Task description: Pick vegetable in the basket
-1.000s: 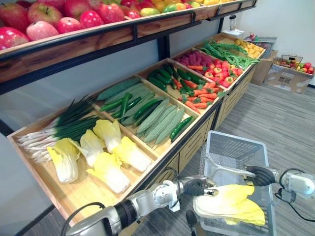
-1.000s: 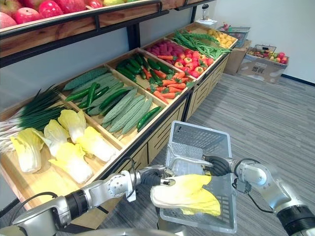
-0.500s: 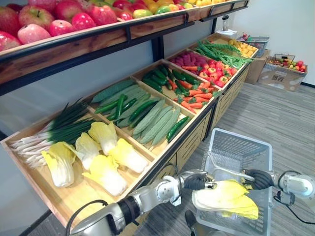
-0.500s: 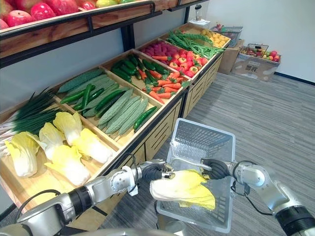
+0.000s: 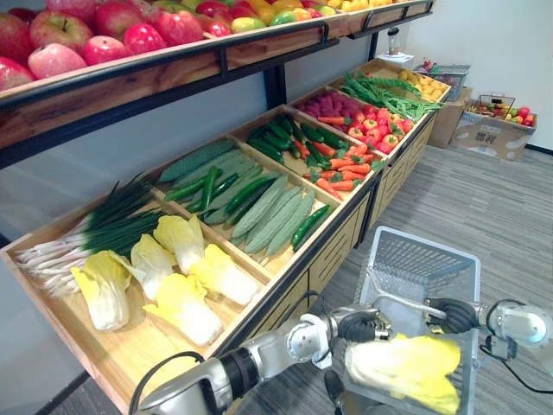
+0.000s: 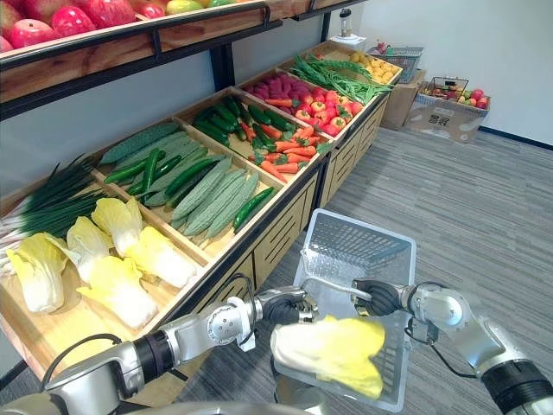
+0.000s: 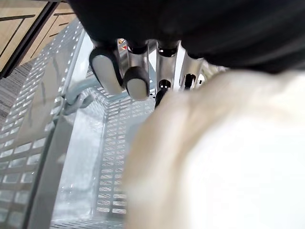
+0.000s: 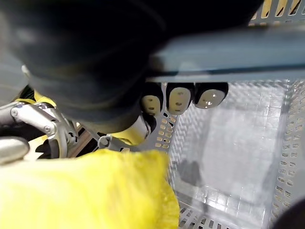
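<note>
A yellow-green napa cabbage (image 5: 406,367) hangs blurred over the near end of the pale grey mesh basket (image 5: 423,259), just below and to the right of my left hand (image 5: 363,327). In the left wrist view the fingers (image 7: 136,81) reach out straight above the cabbage (image 7: 228,157) and are not curled round it. My right hand (image 5: 449,316) is shut on the basket's handle (image 5: 402,304) and holds the basket up beside the shelf. The right wrist view shows its fingers (image 8: 178,98) wrapped round the bar, with the cabbage (image 8: 81,191) below.
A sloped wooden display (image 5: 259,285) on my left holds more cabbages (image 5: 186,303), spring onions (image 5: 95,229), cucumbers, bitter gourds (image 5: 276,212), carrots and tomatoes. Apples (image 5: 86,39) line the upper shelf. Boxes of fruit (image 5: 501,117) stand on the grey floor far right.
The cabbage has dropped lower toward the basket and come away from my left hand, whose fingers have let go. The right hand keeps its hold on the handle.
</note>
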